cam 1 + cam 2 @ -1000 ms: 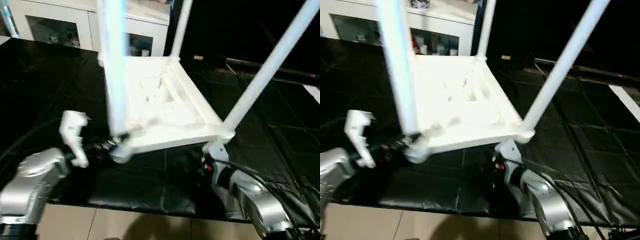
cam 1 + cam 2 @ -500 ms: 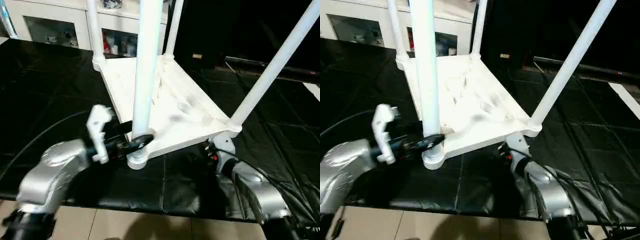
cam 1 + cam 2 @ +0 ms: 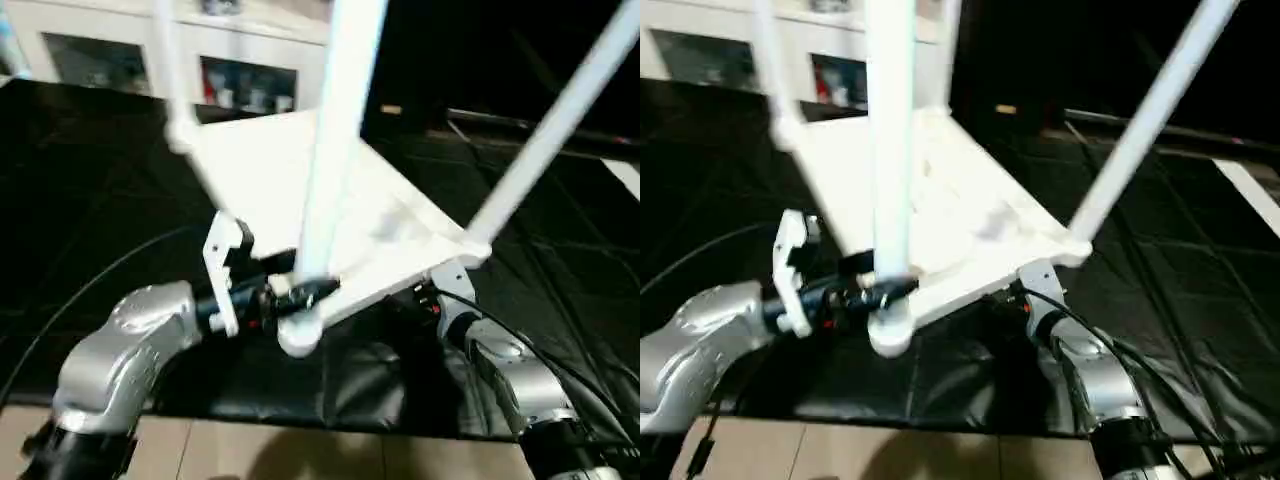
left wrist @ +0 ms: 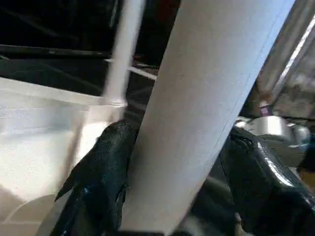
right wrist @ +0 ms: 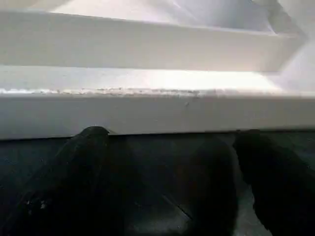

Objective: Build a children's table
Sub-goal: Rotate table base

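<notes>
the white upturned children's table (image 3: 300, 190) is gripped at one leg (image 4: 197, 113) by the left gripper (image 4: 172, 182); the right gripper's (image 5: 167, 167) fingers are spread wide beneath its rim.

- Table top (image 3: 300, 190) is smeared by motion blur; ribs and sockets on its underside cannot be made out.
- All legs are cut off by the upper edge, near leg (image 3: 335, 150) included.
- Cabinet (image 3: 120, 50) contents are too blurred to identify.
- Right gripper (image 3: 440, 290) is dark against the black mat at the top's right corner.
- Left gripper (image 4: 172, 162) fingertips are in view around the near leg.
</notes>
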